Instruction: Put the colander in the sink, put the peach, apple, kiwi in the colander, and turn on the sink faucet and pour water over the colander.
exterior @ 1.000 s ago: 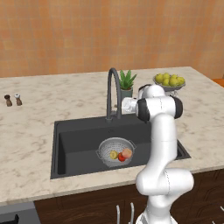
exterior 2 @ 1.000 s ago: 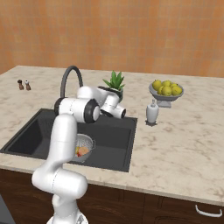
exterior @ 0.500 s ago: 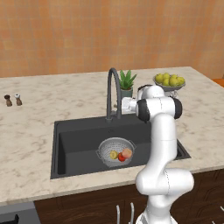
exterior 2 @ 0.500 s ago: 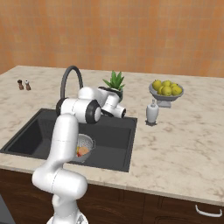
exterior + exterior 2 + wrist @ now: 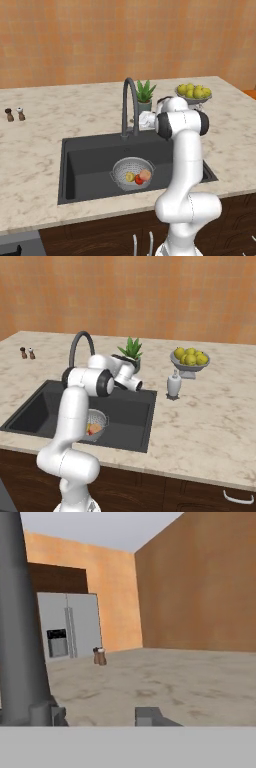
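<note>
The colander (image 5: pixel 132 172) is seated in the sink (image 5: pixel 95 150), toward the middle of the black basin, and three fruits are held in it: the peach (image 5: pixel 145 174), the apple (image 5: pixel 138 179) and the yellowish kiwi (image 5: pixel 130 176), the apple lying between the other two. That part of the task can be judged done; no water is seen falling, so the tap is taken to be the step in hand. The sink faucet (image 5: pixel 128 107) rises from the counter behind the basin, its spout arched forward over the sink, with the colander lying a little toward the arm's side of the outlet. The gripper (image 5: pixel 145 120) is held level at the foot of the faucet, just beside its stem. In the hand view the grey stem (image 5: pixel 20 627) stands close at one edge with a small dark block, perhaps the handle, at its base by one finger tip (image 5: pixel 150 716). Whether the jaws are parted or clenched on anything cannot be told. For a good result, the handle rather than the stem should be engaged, and a short steady push given. A soap bottle (image 5: pixel 173 384), a potted plant (image 5: pixel 130 351), a fruit bowl (image 5: pixel 189 360) and two shakers (image 5: pixel 14 114) stand farther out on the counter (image 5: pixel 75 107).
</note>
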